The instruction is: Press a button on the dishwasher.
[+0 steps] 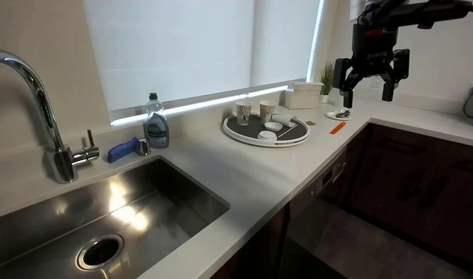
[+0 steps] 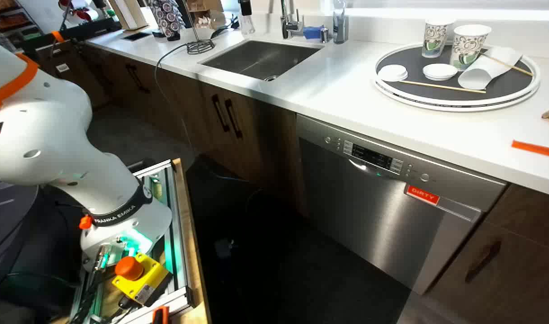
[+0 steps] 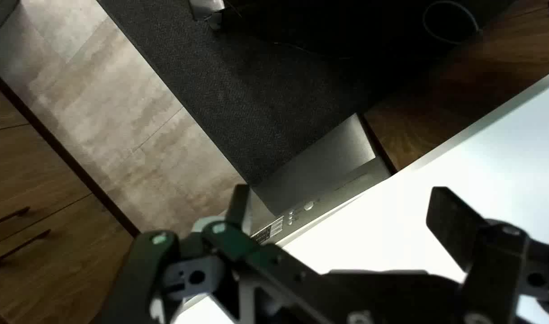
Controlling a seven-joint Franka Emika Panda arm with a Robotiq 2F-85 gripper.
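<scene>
The dishwasher (image 2: pixel 364 216) has a broad grey metallic front under the counter. Its top strip carries a dark display (image 2: pixel 372 156), a round button (image 2: pixel 328 140) toward the sink side and another round button (image 2: pixel 425 177). A red "DIRTY" label (image 2: pixel 422 195) is on it. In an exterior view the dishwasher (image 1: pixel 304 199) shows edge-on and dark. My gripper (image 1: pixel 368 95) is open and empty, pointing down, well above counter height. In the wrist view the gripper's fingers (image 3: pixel 340 195) are wide apart, and the dishwasher's panel (image 3: pixel 337 191) lies below; one finger partly hides the display.
The white counter (image 2: pixel 346 94) overhangs the dishwasher. A round tray (image 2: pixel 456 108) with cups, lids and sticks stands on it, with an orange strip (image 2: pixel 537 148) nearby. The sink (image 2: pixel 265 58) lies further along. Dark cabinets (image 1: pixel 410 174) stand at the corner.
</scene>
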